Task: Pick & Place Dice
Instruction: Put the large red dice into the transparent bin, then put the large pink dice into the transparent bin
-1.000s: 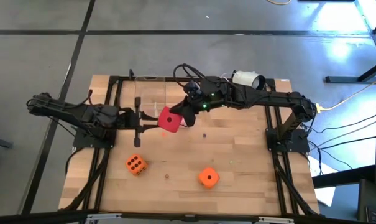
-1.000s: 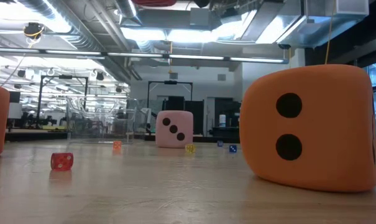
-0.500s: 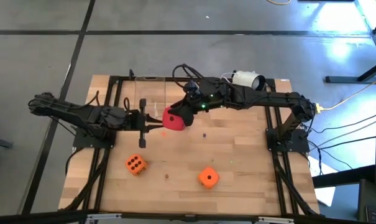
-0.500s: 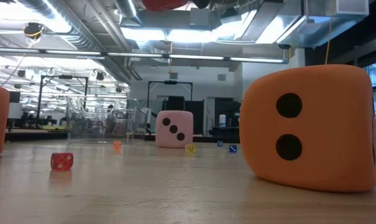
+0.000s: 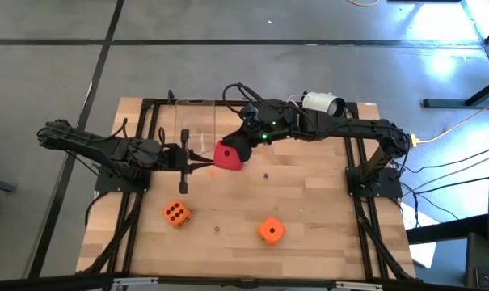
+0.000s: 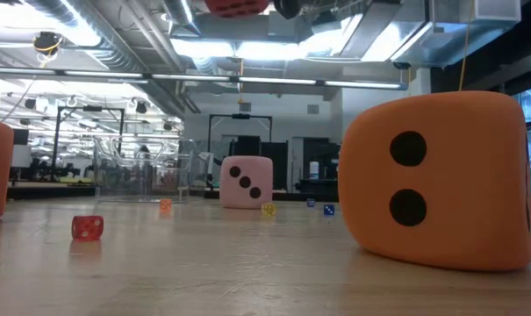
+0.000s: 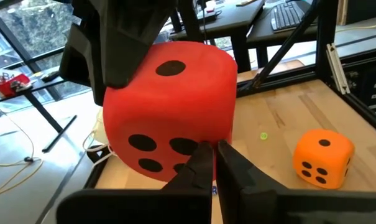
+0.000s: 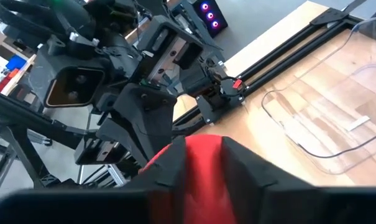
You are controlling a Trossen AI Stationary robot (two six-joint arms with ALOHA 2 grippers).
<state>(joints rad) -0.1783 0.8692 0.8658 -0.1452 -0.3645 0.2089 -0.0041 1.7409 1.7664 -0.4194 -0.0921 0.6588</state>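
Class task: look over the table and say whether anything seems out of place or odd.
The red die is off the table, shut in the right gripper and held aloft at a tilt beside the left gripper. Both orange dice sit squarely on the table. Nothing looks spilled or damaged.

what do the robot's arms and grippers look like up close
Both arms are black and jointed, with black cables looping along them. The left gripper ends in two slim, dark, tapering fingers. The right gripper has blocky matte-black fingers; behind its arm is a white cylinder.
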